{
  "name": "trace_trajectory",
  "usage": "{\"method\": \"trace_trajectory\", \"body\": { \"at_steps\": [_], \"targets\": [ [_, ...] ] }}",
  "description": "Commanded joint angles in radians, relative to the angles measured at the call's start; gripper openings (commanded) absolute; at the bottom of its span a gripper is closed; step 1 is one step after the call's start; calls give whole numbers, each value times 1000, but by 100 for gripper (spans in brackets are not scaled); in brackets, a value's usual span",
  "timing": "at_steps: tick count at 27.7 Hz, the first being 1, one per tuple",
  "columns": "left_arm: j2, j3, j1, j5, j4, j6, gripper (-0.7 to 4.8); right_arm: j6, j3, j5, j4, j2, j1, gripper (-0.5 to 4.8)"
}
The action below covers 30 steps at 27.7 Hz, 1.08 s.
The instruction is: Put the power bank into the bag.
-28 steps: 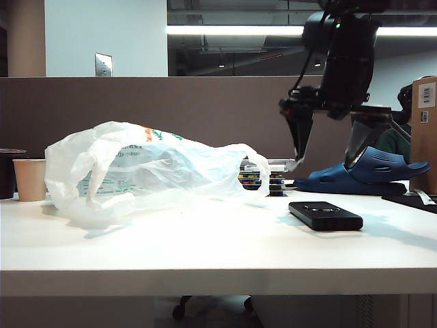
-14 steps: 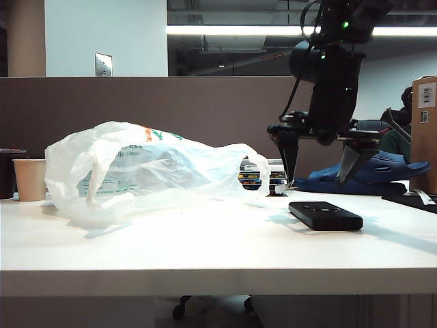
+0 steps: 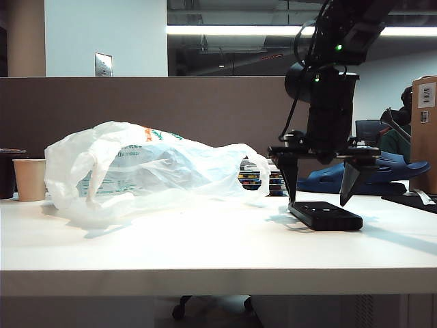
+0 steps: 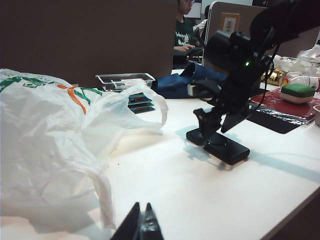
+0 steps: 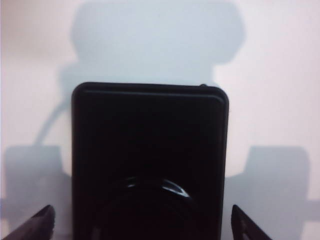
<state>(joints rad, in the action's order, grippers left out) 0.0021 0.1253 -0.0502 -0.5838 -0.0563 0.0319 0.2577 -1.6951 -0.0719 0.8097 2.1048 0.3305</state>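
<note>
Exterior view, left to right: a beige paper cup [image 3: 30, 180] stands at the far left edge of the white table [image 3: 205, 253]. Beside it the bag [image 3: 147, 167] lies slumped on its side across the left and centre of the frame, its loop handle and mouth turned toward the right. Behind the handle sits a small stack of dark items, too small to identify. At lower right the power bank [image 3: 325, 214] lies flat on the table, well apart from the bag. The right gripper [image 3: 321, 198] hangs directly over it, jaws spread wide, one finger on each side, holding nothing. A dark blue slipper [image 3: 362, 174] rests behind.

Left wrist view: the left gripper [image 4: 141, 225] sits at the bottom edge of the frame, near the bag, jaws closed and empty.

Right wrist view: the power bank fills the centre, with both fingertips [image 5: 35, 222] clear of its long edges.

Assessment: the power bank appears rigid, dense and smooth-sided, so likely to slip under a light pinch. Recommended hold is across its narrow width at mid-length. The bag is thin, limp film and will probably not stay open unaided.
</note>
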Motion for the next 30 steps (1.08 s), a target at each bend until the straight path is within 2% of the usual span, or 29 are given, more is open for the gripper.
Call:
{"method": "trace_trajectory", "body": {
  "at_steps": [1,20,30],
  "targets": [
    [0,3,1,-4,12,3,-6,5,-3,-5,-18,4,2,479],
    [0,3,1,-4,12,3,-6,31,-2,-4,-11,47,2,479],
    [0,3,1,-4,13,3,-6,31,-3,-4,53,47,2,479]
  ]
}}
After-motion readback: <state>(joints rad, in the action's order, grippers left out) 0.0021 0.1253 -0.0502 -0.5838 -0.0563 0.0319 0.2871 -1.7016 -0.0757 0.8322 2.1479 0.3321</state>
